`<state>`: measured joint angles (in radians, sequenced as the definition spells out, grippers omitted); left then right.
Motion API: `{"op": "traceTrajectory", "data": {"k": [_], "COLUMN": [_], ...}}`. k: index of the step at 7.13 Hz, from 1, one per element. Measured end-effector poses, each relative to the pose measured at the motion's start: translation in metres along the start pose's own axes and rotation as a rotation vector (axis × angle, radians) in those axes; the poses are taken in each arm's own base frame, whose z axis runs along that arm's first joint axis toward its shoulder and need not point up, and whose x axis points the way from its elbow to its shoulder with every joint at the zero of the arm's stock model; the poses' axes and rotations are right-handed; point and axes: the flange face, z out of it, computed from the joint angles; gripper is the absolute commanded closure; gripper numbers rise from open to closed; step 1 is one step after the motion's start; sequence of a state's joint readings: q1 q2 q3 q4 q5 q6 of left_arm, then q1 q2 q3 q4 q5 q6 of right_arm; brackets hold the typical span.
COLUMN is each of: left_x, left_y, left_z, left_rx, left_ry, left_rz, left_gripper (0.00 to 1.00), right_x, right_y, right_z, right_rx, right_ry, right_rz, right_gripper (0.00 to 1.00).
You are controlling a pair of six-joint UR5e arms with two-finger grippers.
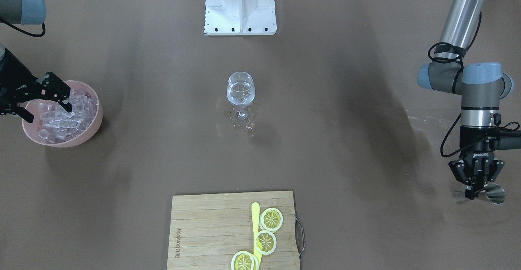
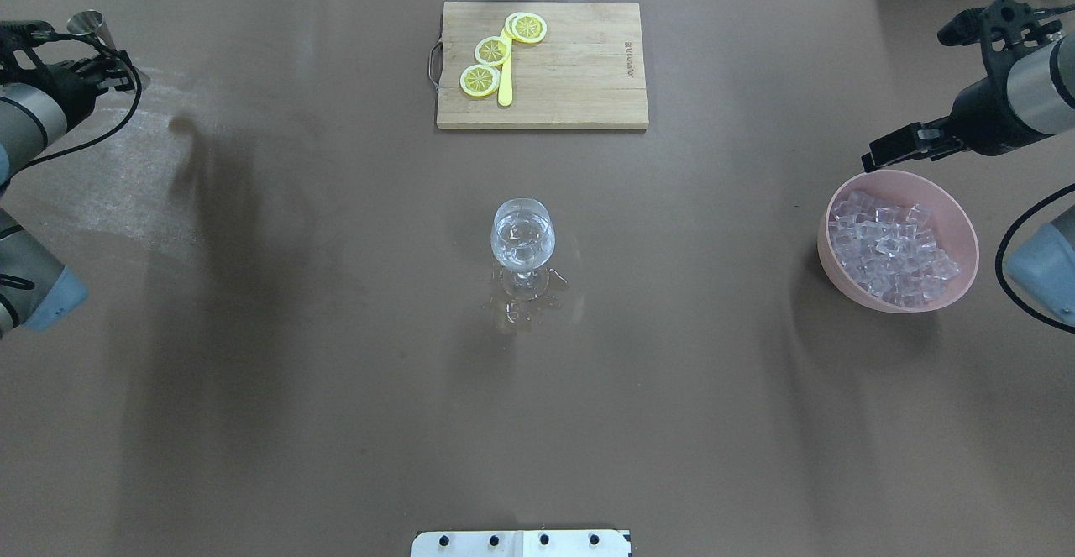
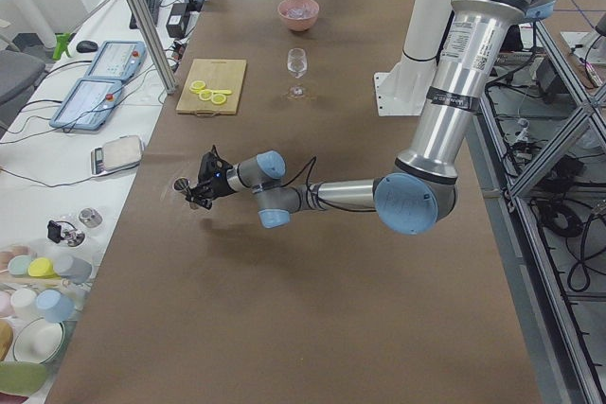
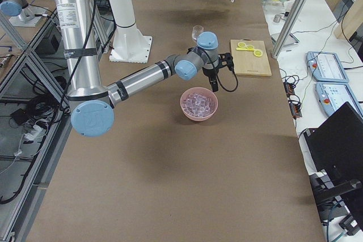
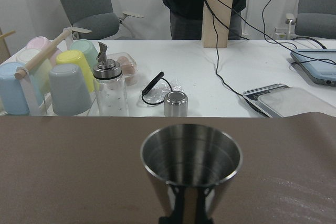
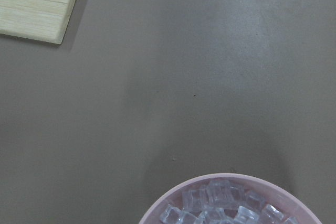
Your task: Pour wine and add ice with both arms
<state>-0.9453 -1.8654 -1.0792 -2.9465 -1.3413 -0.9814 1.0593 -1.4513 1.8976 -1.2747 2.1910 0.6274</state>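
Observation:
A stemmed wine glass (image 1: pixel 241 91) with clear liquid stands mid-table, with spilled drops around its foot; it also shows in the overhead view (image 2: pixel 522 233). The ice (image 1: pixel 67 119) is heaped in a pink bowl (image 1: pixel 97 117). My right gripper (image 1: pixel 47 113) hangs open and empty just over the bowl, above the ice (image 2: pixel 890 246). The right wrist view shows the bowl's rim (image 6: pixel 173 195) and some ice (image 6: pixel 215 208). My left gripper (image 1: pixel 476 182) is shut on a steel cup (image 1: pixel 495 194) at the far table edge. The cup (image 5: pixel 191 166) looks empty inside.
A wooden cutting board (image 1: pixel 211 229) with lemon slices (image 1: pixel 271 219) and a yellow knife lies at the far middle edge. The white base block (image 1: pixel 240 9) stands on the robot's side. Beyond the table edge stand cups, a bottle and a small tin (image 5: pixel 176 103).

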Motion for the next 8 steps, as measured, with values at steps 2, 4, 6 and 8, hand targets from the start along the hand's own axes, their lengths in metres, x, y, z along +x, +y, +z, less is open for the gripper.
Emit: {"op": "traceTrajectory", "data": {"k": [2,4,6,8], "left_x": [0.005,0.011,0.012,0.014], "left_y": [0.015,0.028,0.034,0.039], "left_z": [0.003,0.002,0.001,0.001], "left_rx": [-0.019,-0.040,-0.048,-0.057], "left_ry": [0.000,0.008,0.009,0.012], "left_rz": [-0.017,-0.034,-0.033,-0.023], "left_gripper": [1.00,1.00,0.96,0.22], "right_x": [0.000,0.000,0.000,0.000], "right_y": [0.000,0.000,0.000,0.001], "right_z": [0.000,0.000,0.000,0.001], "right_rx": [0.000,-0.001,-0.001,-0.003], "right_ry": [0.000,0.001,0.000,0.001], "right_rz": [0.000,0.001,0.001,0.002], "right_gripper": [0.00,0.00,0.00,0.00]}}
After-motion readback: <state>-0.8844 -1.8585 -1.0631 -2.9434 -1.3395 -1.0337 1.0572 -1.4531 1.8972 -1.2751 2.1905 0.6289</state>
